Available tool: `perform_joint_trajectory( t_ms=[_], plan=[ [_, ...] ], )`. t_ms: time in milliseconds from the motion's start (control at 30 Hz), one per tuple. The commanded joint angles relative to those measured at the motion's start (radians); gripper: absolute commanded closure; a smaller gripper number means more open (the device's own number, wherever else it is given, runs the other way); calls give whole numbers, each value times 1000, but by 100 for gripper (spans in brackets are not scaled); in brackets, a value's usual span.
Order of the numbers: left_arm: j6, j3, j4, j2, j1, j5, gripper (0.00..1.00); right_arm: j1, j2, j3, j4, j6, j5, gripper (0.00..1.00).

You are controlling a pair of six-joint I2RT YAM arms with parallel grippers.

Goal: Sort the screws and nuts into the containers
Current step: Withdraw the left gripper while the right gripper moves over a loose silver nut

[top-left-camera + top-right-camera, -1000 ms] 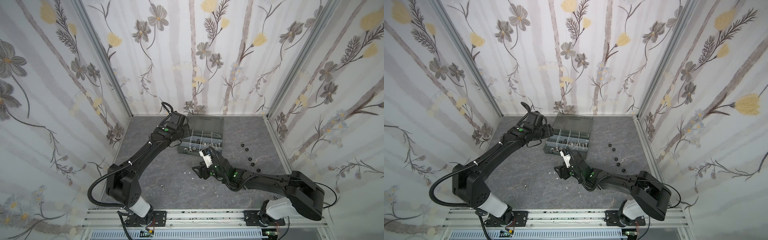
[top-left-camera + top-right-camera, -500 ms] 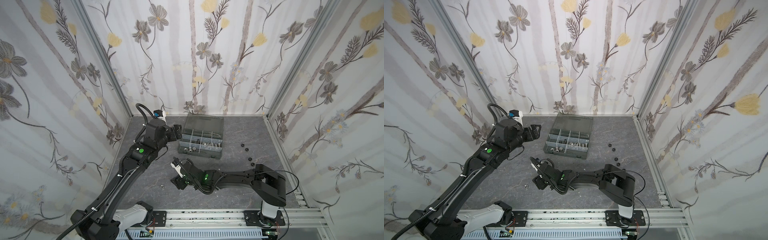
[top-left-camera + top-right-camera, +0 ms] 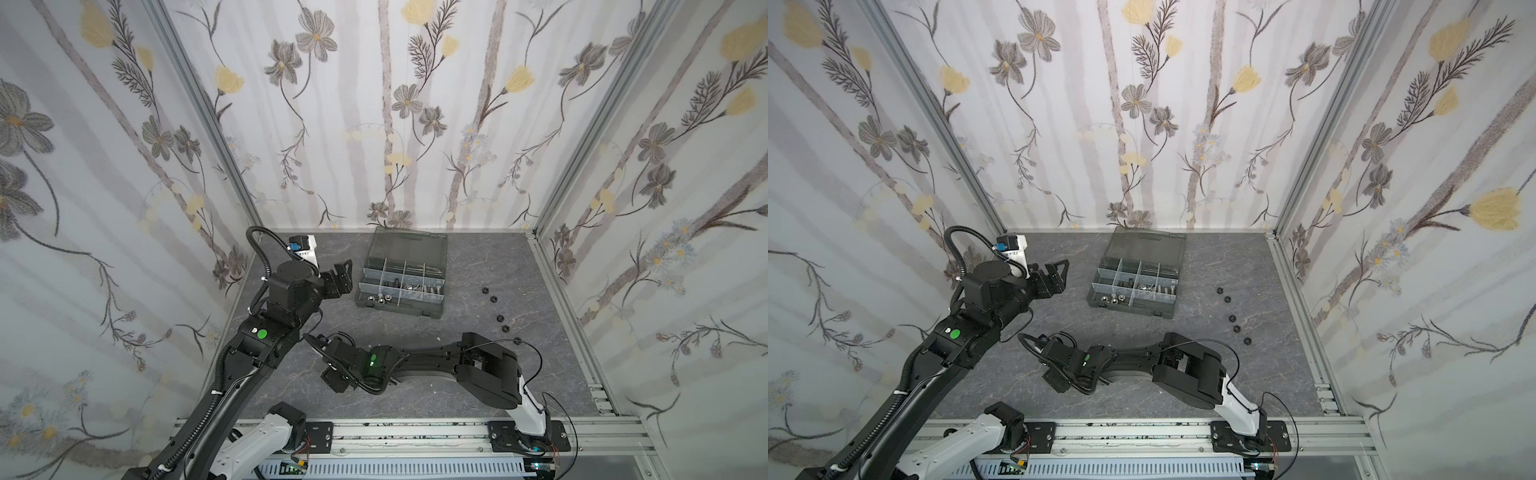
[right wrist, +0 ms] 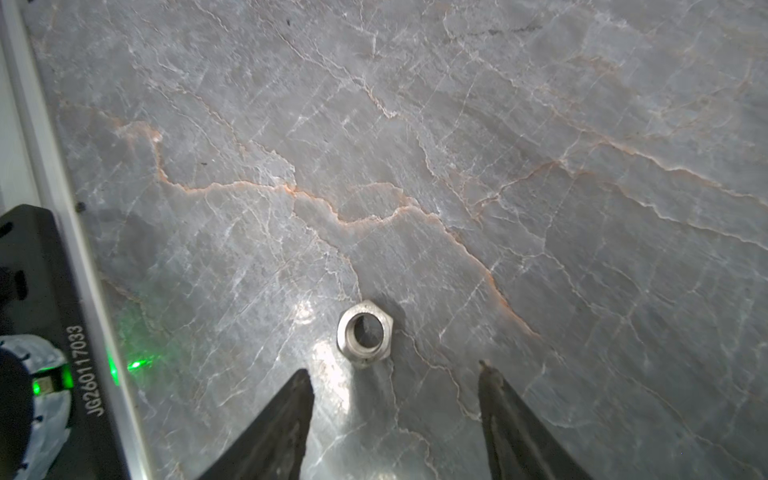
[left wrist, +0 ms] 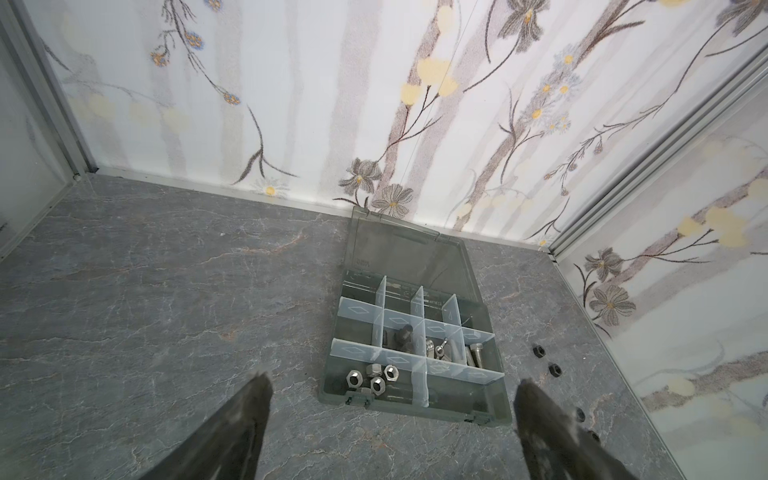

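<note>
Count of loose nuts on tabletop: 6.

Just ahead of R claw tips, roughly centred betw. them, touching neither: 1 silver hex nut, flat, bore up. R claw parted, empty, low over tabletop. Nut not visible in top views.

Well apart from R claw, back near its own arm's elbow: 5 black nuts in 1 loose line, seen in both top views. Only 4 of them in L wrist view.

L claw spread wide, empty, held above tabletop, aimed at organizer case. Case ahead of L claw & apart from it, lid open, swung to side away from claw.

Inside case: 3 rows of compartments, split by pale dividers.
- Row nearest L claw, corner compartment: silver hex nuts, 4 clear, poss. a 5th at front edge.
- Next row back, 3 filled compartments side by side:
  - dark bolts, number unclear
  - silver wing nuts, approx. 2, tangled
  - silver bolts, at least 1
- Row farthest from L claw: contents not readable.
</note>
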Motion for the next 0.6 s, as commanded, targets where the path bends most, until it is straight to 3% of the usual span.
perform_joint_trajectory(
  t_ms=[0,400,567],
  plan=[
    [6,-29,47,-28,2,-12,8,5,32,45,-61,-15,12,36],
    [8,-113,76,-91,7,-31,6,14,117,134,-113,-8,-8,42],
    [12,-123,81,-101,8,-40,5,14,142,160,-135,-2,-10,54]
  ],
)
